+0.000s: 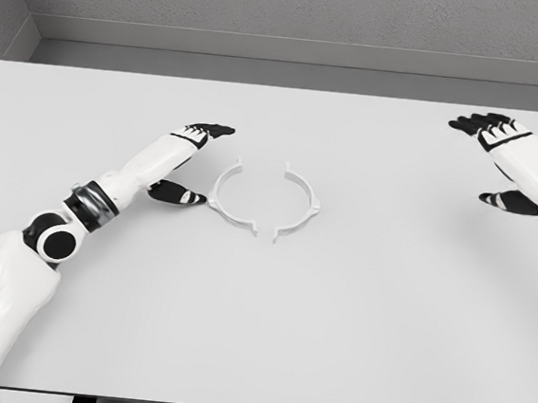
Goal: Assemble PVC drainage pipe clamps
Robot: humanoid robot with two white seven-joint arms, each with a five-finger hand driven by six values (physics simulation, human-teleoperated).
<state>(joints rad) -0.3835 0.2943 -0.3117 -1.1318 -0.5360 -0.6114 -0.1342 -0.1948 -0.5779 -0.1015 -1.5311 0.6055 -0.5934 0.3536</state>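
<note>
Fingers of the left hand (183, 160) are spread, empty, just beside the left clamp half (232, 199) — presumably to nudge it toward the right clamp half (299, 203), set facing it across a gap on the table (256, 334) — while the right hand (511, 163) is held open, well apart.

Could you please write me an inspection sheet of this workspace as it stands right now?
Surface: white table, flat and plain.
Job's things: left clamp half and right clamp half lie near the table's middle, curved sides outward, ends facing each other, apart and not joined.
Clutter: nothing seen.
Hands: left hand open beside the left clamp half, thumb close to it, holding nothing; right hand open at the far right, well away from both halves.
Cables: nothing seen.
Surroundings: grey wall behind the table; dark supports show under the table's near edge.
</note>
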